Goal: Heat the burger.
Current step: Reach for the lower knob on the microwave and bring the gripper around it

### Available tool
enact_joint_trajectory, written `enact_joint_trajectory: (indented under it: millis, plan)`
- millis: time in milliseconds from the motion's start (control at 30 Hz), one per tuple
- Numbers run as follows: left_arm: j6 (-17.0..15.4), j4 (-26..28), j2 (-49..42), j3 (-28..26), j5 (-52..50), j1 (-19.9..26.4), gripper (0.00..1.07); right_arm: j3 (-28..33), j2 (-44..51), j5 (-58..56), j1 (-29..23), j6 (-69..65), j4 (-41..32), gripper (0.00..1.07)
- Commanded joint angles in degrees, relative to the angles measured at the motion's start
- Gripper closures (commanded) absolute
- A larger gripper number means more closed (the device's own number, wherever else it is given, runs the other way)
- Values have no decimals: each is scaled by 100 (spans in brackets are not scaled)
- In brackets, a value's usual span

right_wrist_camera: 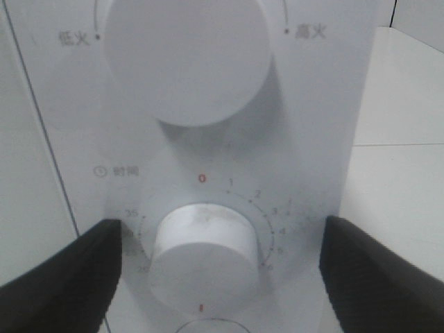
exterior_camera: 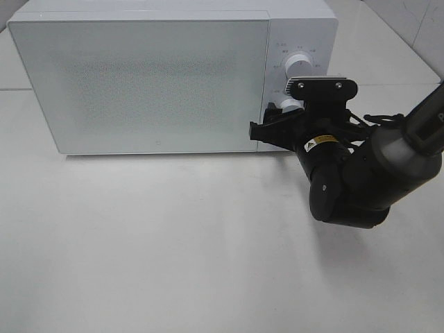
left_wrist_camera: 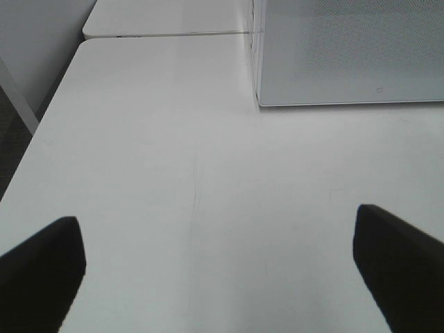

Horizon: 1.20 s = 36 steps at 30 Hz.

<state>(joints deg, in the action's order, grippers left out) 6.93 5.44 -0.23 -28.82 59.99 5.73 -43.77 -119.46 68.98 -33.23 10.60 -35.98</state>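
Nowhere in the three views does the burger show. The only container here is the white box-shaped microwave oven (exterior_camera: 139,83), and its frosted, finely dotted door (exterior_camera: 146,97) is shut flat against the front, so it cannot be told what, if anything, sits inside.

The right gripper (right_wrist_camera: 218,263) is held up to the white control panel (right_wrist_camera: 319,125) just beside that door. Its two black fingers (right_wrist_camera: 62,277) stand wide apart, one on each side of the lower round white timer knob (right_wrist_camera: 201,260), with a gap showing between each finger and the knob. It has hold of nothing. The knob has a scuffed face and lies directly ahead of the gripper, between the fingers, ringed by a scale with a red zero and small numbers. Beyond it on the same panel, past the fingertips, is the upper round white power knob (right_wrist_camera: 187,59), larger in the wrist view and flanked by printed labels.

The left gripper (left_wrist_camera: 218,267) is spread as wide as it goes over the bare white tabletop (left_wrist_camera: 173,173), empty. The microwave's lower front corner lies well ahead of it and off to one side, not between the fingers.
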Motion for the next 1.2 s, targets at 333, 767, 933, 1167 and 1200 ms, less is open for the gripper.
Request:
enact_joint_trajectory:
  millis: [333, 767, 933, 1167, 1200]
  plan:
    - [-17, 17, -126, 23, -46, 23, 6, -57, 11, 556, 40, 46, 115, 64]
    - [-17, 17, -126, 23, -46, 23, 6, -57, 11, 464, 40, 46, 115, 106]
    - [-17, 17, -126, 23, -46, 23, 6, -57, 11, 464, 40, 11, 115, 106]
    - [-17, 17, -126, 23, -46, 23, 6, -57, 11, 476, 40, -418, 120, 105]
    - [-17, 17, -126, 23, -46, 23, 6, -57, 11, 476, 40, -665, 120, 105]
